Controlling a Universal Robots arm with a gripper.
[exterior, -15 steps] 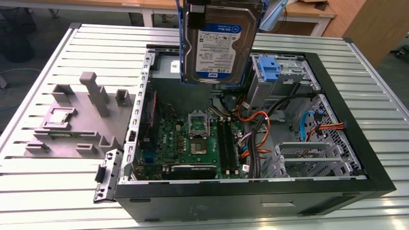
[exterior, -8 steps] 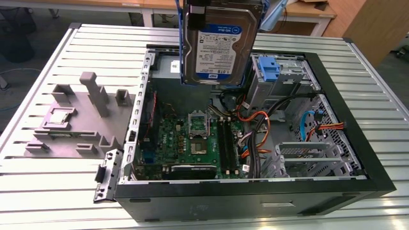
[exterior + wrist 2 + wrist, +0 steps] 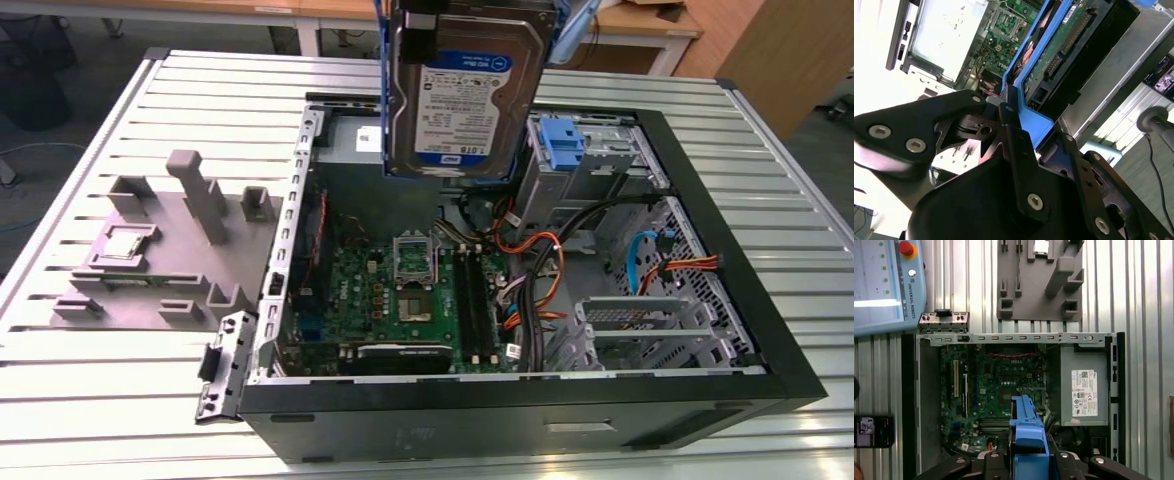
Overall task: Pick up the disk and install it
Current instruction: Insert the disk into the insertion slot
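Observation:
The disk, a silver hard drive with a white-and-blue label in a blue plastic bracket, hangs upright above the back of the open computer case. In the second wrist view my gripper is shut on the blue bracket, with black fingers pressed against the disk's frame. The first wrist view looks straight down: the disk's blue edge sits between the gripper's black links, over the motherboard. The disk's lower edge is clear of the case.
A drive cage with a blue bracket stands at the case's back right, beside orange and black cables. A grey fixture holding a small silver chip lies left of the case. A teach pendant and a phone rest nearby.

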